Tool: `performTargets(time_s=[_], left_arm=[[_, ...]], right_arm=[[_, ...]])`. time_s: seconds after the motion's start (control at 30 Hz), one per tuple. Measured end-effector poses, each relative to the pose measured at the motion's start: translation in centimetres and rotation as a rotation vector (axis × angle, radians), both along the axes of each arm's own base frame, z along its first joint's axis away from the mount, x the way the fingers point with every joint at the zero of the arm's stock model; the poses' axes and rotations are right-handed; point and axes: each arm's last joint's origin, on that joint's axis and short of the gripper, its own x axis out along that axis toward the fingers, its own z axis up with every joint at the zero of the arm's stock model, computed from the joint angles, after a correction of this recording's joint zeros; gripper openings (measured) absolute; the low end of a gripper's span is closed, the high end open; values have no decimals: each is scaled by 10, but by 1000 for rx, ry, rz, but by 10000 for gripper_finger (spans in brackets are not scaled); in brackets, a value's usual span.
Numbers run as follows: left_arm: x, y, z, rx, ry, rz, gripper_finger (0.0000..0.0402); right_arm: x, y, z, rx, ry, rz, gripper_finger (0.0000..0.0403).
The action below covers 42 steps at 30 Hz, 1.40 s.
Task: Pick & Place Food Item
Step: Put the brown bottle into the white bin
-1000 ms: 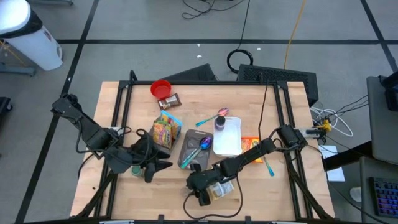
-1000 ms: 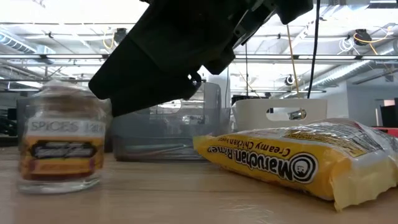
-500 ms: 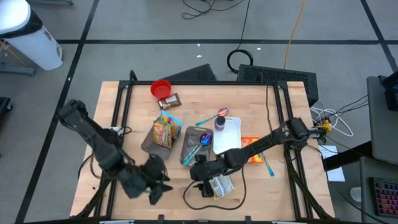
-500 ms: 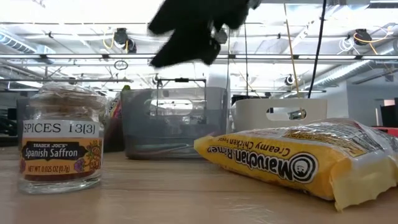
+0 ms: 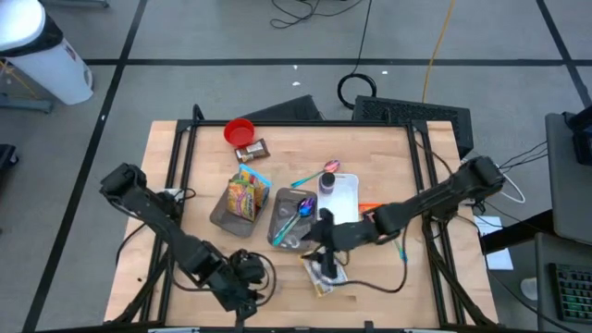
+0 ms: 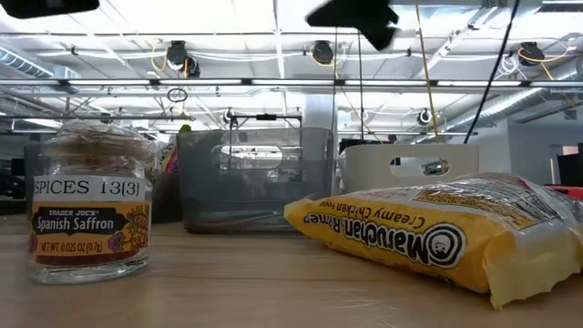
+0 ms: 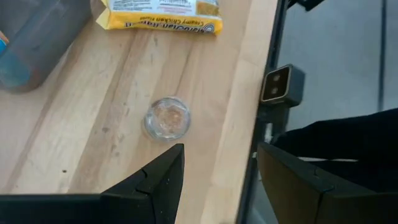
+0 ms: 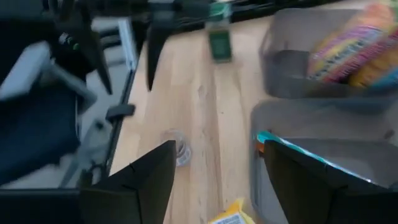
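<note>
Right gripper [image 8: 211, 180] spread wide, holding nothing, hanging over the ramen pack [image 5: 326, 274]. Left gripper [image 7: 221, 171] also open, empty.

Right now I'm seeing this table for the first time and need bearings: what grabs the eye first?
The yellow ramen packet lies at the table's near edge, below the open right gripper. A saffron jar stands upright left of it. Behind them sit two grey bins, one holding a colourful snack bag.

ramen packet [image 7: 160, 14] — cut off by edge | right wrist view — blurred
</note>
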Motion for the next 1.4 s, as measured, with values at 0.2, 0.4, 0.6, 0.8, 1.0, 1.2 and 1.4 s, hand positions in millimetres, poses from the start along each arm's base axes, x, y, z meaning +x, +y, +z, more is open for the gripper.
performTargets(time_s=[0.2,0.4,0.6,0.8,1.0,1.2,1.4], left_arm=[[7,2,-8,59,-3,-18,212],[14,4,-23,101,46,-42,212],[16,13,-26,58,118,39,212],[33,29,-20,-88,117,171,212],[38,30,5,-133,-124,319,212],[-8,10,50,38,-554,618,212],[-57,-18,37,71,-631,652,212]], right_arm=[[-37,-14,-29,235,-167,-146,234],[-54,-22,-48,390,-261,-197,228],[-55,-23,-48,389,-280,-190,226],[-54,-23,-46,386,-299,-182,224],[-54,-23,-45,378,-305,-175,222],[-54,-23,-45,387,-312,-178,223],[-54,-25,-45,376,-324,-237,223]])
